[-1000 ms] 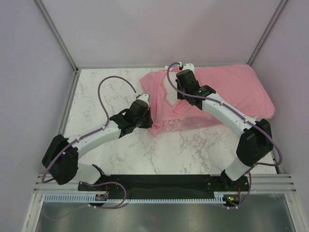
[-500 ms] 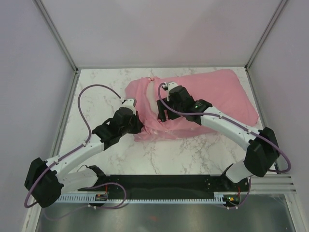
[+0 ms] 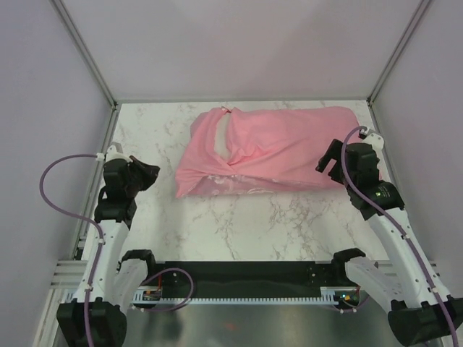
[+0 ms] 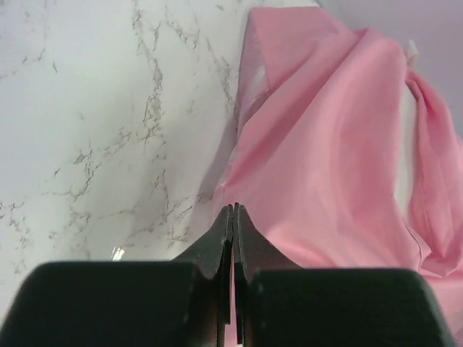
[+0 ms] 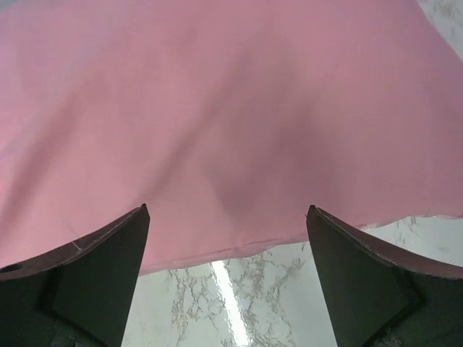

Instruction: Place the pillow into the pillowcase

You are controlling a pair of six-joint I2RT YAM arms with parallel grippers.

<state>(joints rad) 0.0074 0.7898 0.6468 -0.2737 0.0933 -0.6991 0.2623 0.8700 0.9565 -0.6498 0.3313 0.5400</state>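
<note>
Scene: white marble table (image 3: 253, 231) inside a pale-walled enclosure, one arm at each near corner.
Pillowcase: pink satin pillowcase (image 3: 282, 148) lay flat on the far half of the table, long side running left to right. It looked puffed up and filled. Its right end sat near the right edge of the table.
Pillowcase left end: loose and creased, with folds crossing over each other and a flap lying toward the far-left corner.
Pillow: the pillow (image 4: 406, 144) was almost wholly covered by the pink fabric. Only a narrow white strip showed between two pink folds in the left wrist view. A small white bit also stuck out at the far edge.
Left gripper: the left gripper (image 3: 150, 173) hung over bare marble to the left of the pillowcase, apart from it and pointing toward it. Its jaws were pressed fully together with nothing between them, fingertips (image 4: 226, 217) touching.
Right gripper: the right gripper (image 3: 327, 157) sat just at the pillowcase's right end. Its jaws were spread wide and held nothing; pink fabric and a strip of marble showed between the fingers (image 5: 108, 253).
Cables: purple cables (image 3: 49, 189) looped along both arms.
</note>
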